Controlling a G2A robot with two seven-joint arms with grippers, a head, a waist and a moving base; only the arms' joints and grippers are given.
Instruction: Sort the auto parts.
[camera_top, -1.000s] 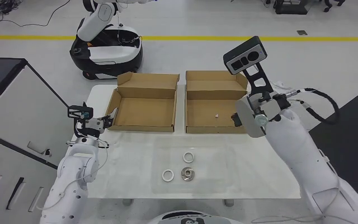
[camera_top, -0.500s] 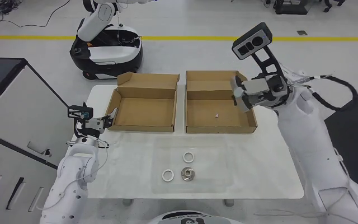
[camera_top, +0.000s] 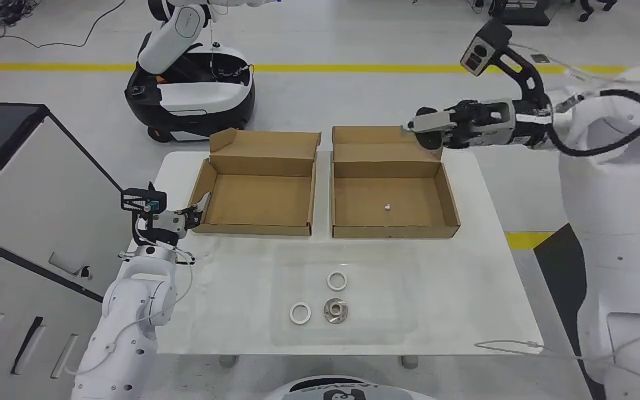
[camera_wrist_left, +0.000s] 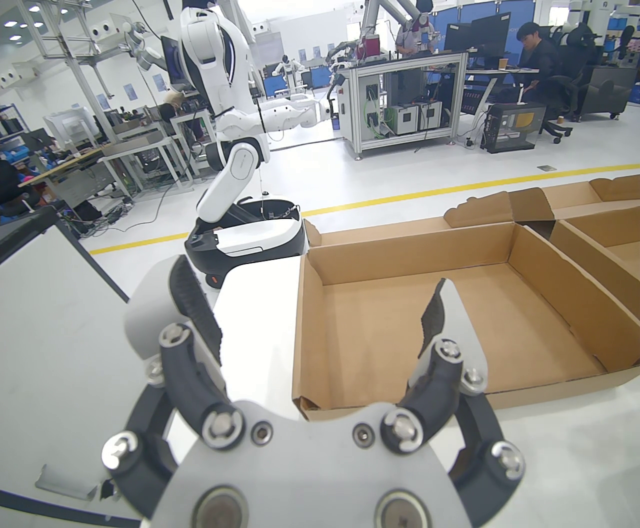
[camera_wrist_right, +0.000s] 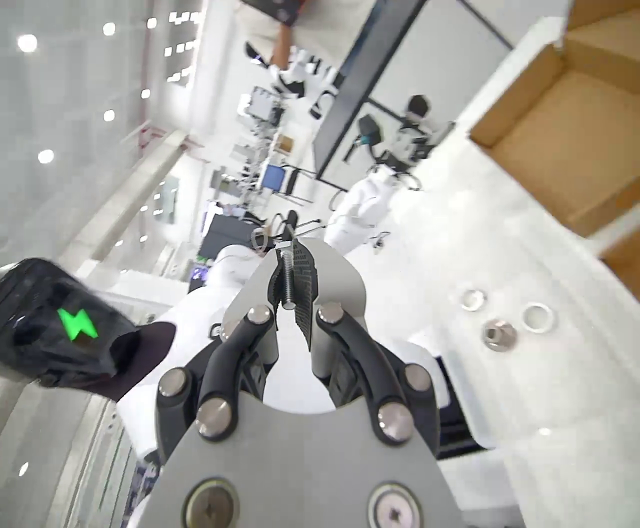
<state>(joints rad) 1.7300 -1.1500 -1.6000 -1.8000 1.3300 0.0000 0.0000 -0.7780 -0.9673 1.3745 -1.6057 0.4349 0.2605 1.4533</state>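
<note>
**Surface and room.** White table (camera_top: 450, 290) on a pale grey workshop floor crossed by a yellow line (camera_top: 400, 68). A second robot's base (camera_top: 190, 95) stands beyond the far edge.

**Objects.** Two open cardboard boxes sit side by side at the back. The left box (camera_top: 258, 195) is beside the right box (camera_top: 420, 195), which has one small part (camera_top: 387, 208) on its floor. Toward the front edge lie a washer (camera_top: 337, 281), a second washer (camera_top: 300, 314) and a flanged nut (camera_top: 336, 313), with the nut just beside the second washer.

**Grippers.** The right gripper (camera_top: 412, 125) is over the right box's far right corner, clenched on a threaded bolt (camera_wrist_right: 286, 275). The left gripper (camera_wrist_left: 312, 295) has its fingers spread, grasps nothing and sits just off the left box's near-left corner.

**Clearance.** A broad strip of tabletop separates the boxes from the washers.
</note>
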